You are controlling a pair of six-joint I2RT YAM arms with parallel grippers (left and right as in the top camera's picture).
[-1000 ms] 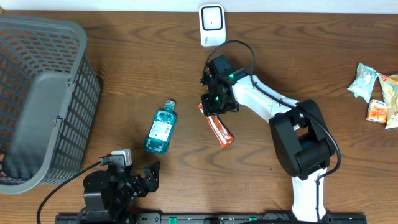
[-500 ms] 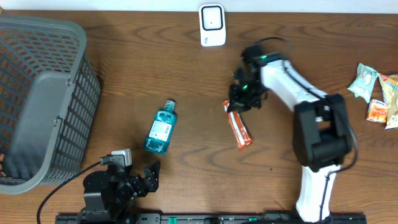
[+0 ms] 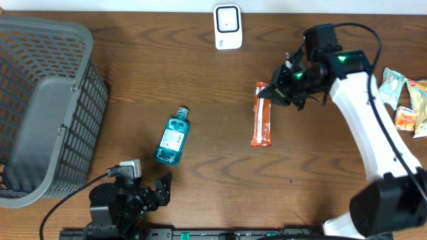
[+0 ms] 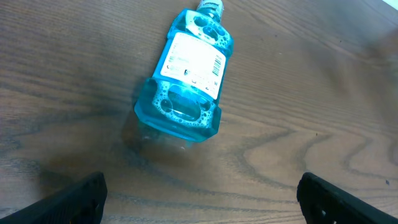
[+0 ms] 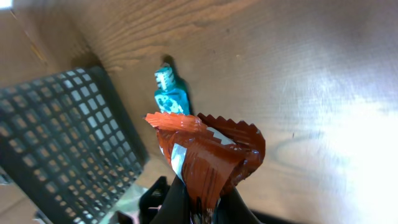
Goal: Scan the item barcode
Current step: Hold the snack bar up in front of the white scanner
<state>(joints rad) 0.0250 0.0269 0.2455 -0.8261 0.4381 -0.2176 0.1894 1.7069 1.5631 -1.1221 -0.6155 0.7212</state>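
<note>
Two arms: the left one sits low at the 7 o'clock edge of the table [image 3: 133,67]. The right one reaches from 5 o'clock up toward 1 o'clock.
Right gripper [image 3: 271,91]: clamped on the snack packet [image 3: 262,123], with the jaws pinched tight on its crimped upper end. In the right wrist view the fingers [image 5: 177,202] close on the crumpled foil [image 5: 205,152] from below.
Snack packet: orange-red and long, at about 2 o'clock from the table's centre. Its long axis runs from 12 to 6, with the gripped end at 12. Whether its lower end touches the wood cannot be told.
Scanner [image 3: 227,27]: a white unit at the 12 o'clock edge of the table. It lies toward 11 o'clock from the packet and well apart from it.
Left gripper [image 3: 157,189]: spread wide and holding nothing. In the left wrist view its dark fingers [image 4: 81,196] sit in the two bottom corners, with bare wood between them.
Mouthwash bottle [image 3: 173,137]: blue, lying on its side left of centre, with the cap toward 12 o'clock and the white label facing up [image 4: 186,78]. It lies at 12 o'clock from the left gripper and is not touched.
Basket [image 3: 40,107]: grey mesh, filling the 9 o'clock side of the table.
Other snacks [image 3: 403,100]: a few small packets at the 3 o'clock edge, well apart from the held packet.
</note>
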